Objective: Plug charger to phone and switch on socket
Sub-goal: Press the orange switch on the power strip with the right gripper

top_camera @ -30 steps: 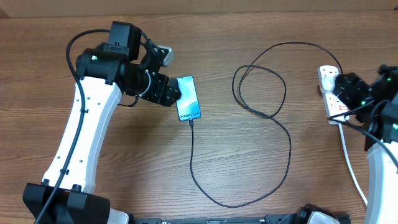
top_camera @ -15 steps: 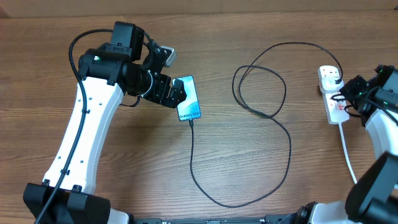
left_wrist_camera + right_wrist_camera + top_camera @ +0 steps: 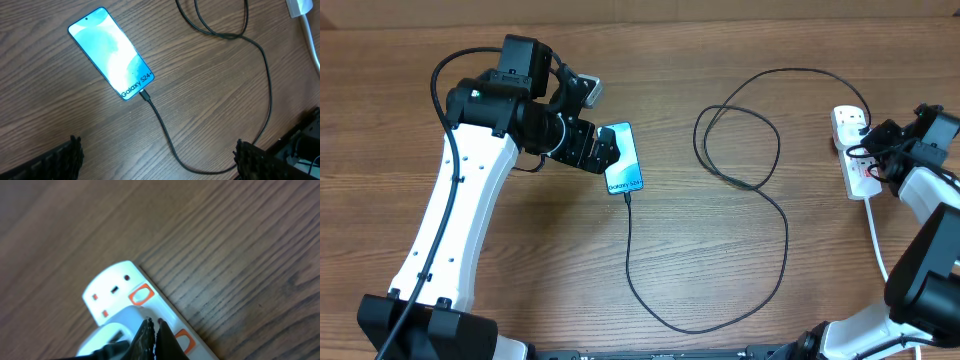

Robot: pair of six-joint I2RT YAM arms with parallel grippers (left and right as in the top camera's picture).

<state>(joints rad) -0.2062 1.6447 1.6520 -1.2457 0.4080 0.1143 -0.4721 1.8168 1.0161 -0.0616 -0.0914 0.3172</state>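
Black thin charger cable [image 3: 786, 232] loops over the wooden desk [image 3: 720, 300] from the cyan-lit, dark-framed phone [image 3: 111, 52] to the white power strip [image 3: 115, 287] at right. The right end effector [image 3: 152, 326] is pinched closed over that strip by its red switches [image 3: 140, 295]. The left end effector [image 3: 603, 150] gapes wide and empty beside the phone.

Soft, even light, faint shadows; the phone [image 3: 111, 52] screen glows bright; right wrist view seems slightly blurred.

The lit phone [image 3: 111, 52] lies flat on the wooden table [image 3: 210, 100], the charger [image 3: 160, 122] plugged into its lower end.
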